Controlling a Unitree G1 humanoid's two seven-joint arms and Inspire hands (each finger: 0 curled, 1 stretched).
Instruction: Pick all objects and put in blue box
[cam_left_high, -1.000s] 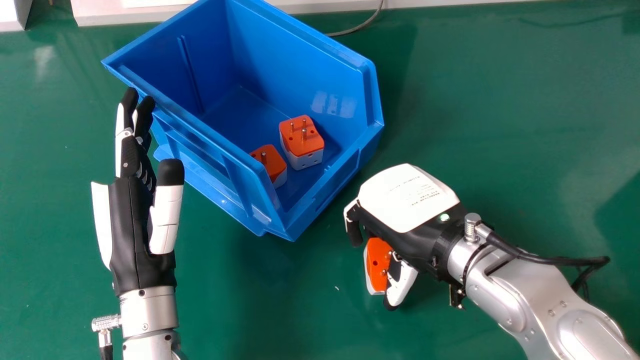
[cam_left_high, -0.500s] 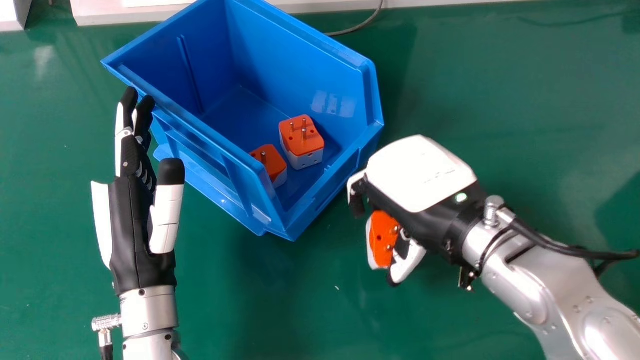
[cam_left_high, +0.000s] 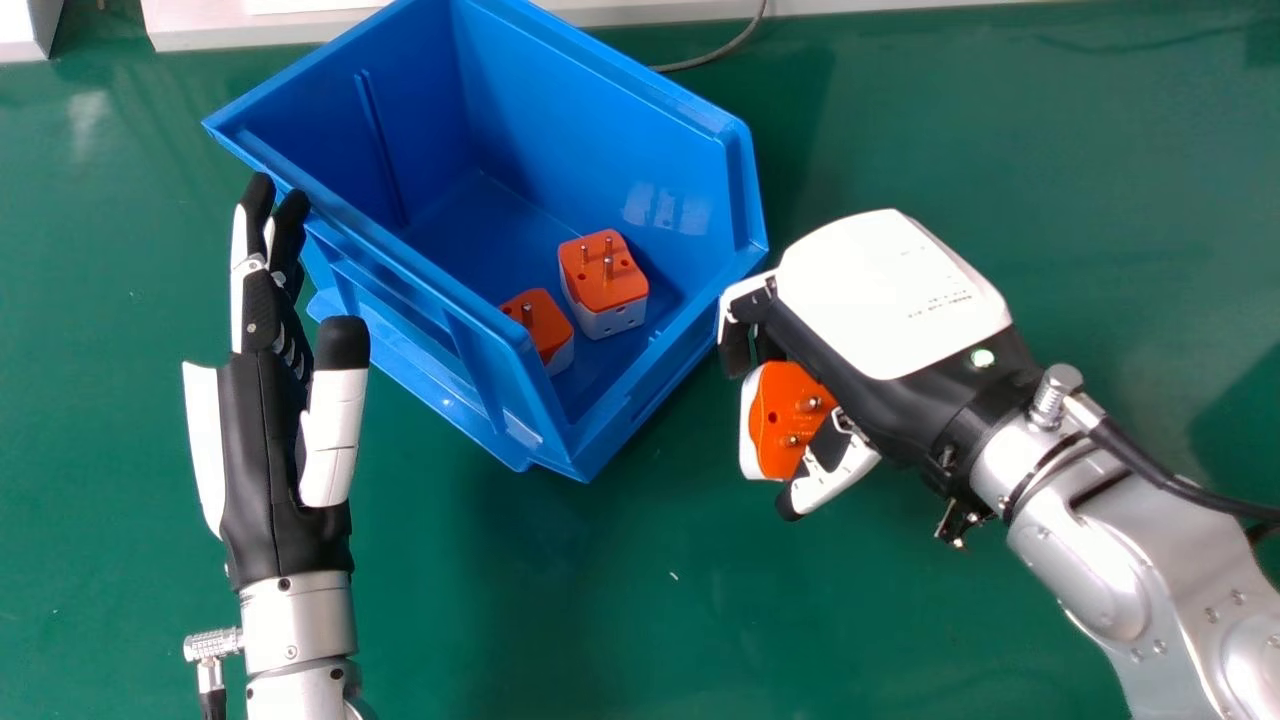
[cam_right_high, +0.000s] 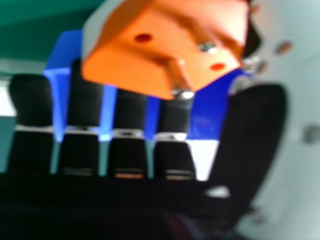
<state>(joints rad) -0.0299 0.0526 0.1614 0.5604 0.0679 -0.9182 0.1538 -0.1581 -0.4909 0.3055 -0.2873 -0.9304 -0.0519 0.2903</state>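
Two plugs (cam_left_high: 605, 280) lie in the box (cam_left_high: 590, 130); the right hand (cam_left_high: 890, 300) holds a third plug (cam_left_high: 780, 420), fingers curled round it, just outside. Best lift it well clear of the rim (cam_left_high: 680, 332), carry it left, and release low beside the others. The left hand (cam_left_high: 265, 440) is straight-fingered.

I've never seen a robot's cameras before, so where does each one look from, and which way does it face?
Head view: from the robot's head, forward and down at the open blue plastic box on the green table; the silver-armed left hand and right hand show.
Right hand view: from the right hand, along its black fingers and thumb towards the box.
Both share the box, the right hand and its orange-and-white plug adapter with metal pins.
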